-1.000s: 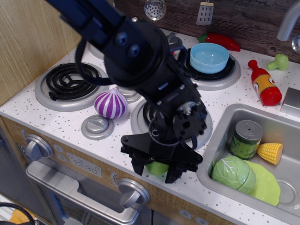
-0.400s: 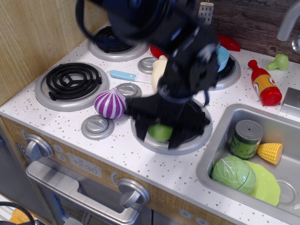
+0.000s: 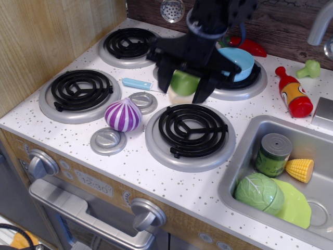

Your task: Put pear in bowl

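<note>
The pear (image 3: 184, 82) is a glossy light-green fruit held between the black fingers of my gripper (image 3: 183, 86), lifted above the stove between the burners. The gripper is shut on it, one finger (image 3: 164, 79) to its left and one (image 3: 204, 86) to its right. The light-blue bowl (image 3: 239, 61) sits on the back right burner, just right of and behind the gripper, partly hidden by the arm.
A purple striped onion (image 3: 123, 115) lies by the front burners. A blue knife (image 3: 137, 84) lies mid-stove. A red bottle (image 3: 294, 94), broccoli (image 3: 310, 68) and red pepper (image 3: 251, 46) are at the back right. The sink (image 3: 250, 136) holds a can (image 3: 273, 154), corn (image 3: 299, 170), cabbage (image 3: 259, 193) and plate (image 3: 296, 205).
The gripper has lifted the pear from the counter's front edge and carried it back across the front burner, up toward the bowl.
</note>
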